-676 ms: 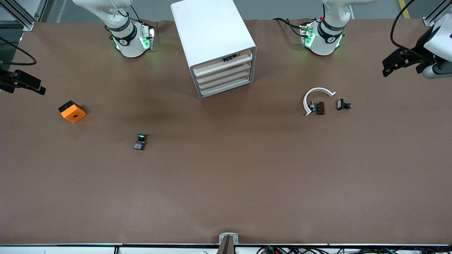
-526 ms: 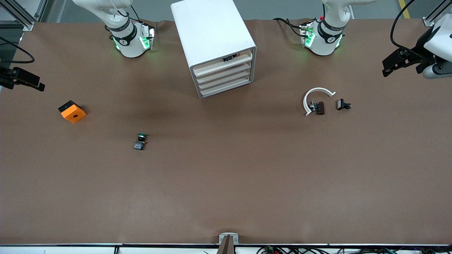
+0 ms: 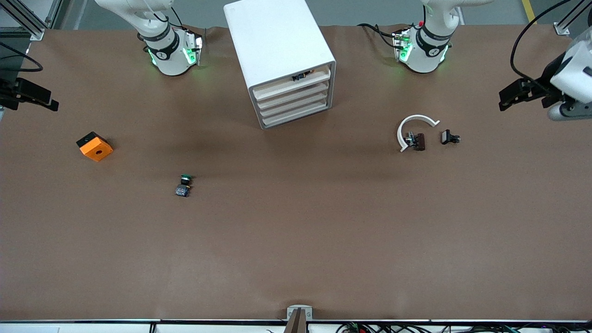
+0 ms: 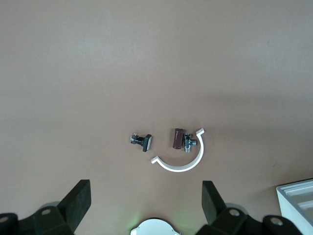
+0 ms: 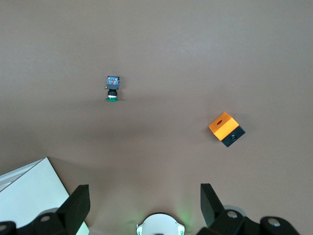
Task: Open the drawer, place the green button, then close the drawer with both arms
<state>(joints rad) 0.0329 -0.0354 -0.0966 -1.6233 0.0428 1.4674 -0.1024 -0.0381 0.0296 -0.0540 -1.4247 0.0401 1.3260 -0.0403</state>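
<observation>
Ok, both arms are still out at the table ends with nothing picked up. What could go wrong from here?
The button is tiny and lies on its side, so the open right gripper could nudge or roll it instead of gripping. The cabinet stands skewed and seemingly unanchored; pulling a drawer with the open left gripper may drag it. The drawers look identical and closely stacked, so a finger could catch the wrong one.

Orange cube with a hole toward the right arm's end of the table; white arc with dark clip pieces and another small clip toward the left arm's end.
</observation>
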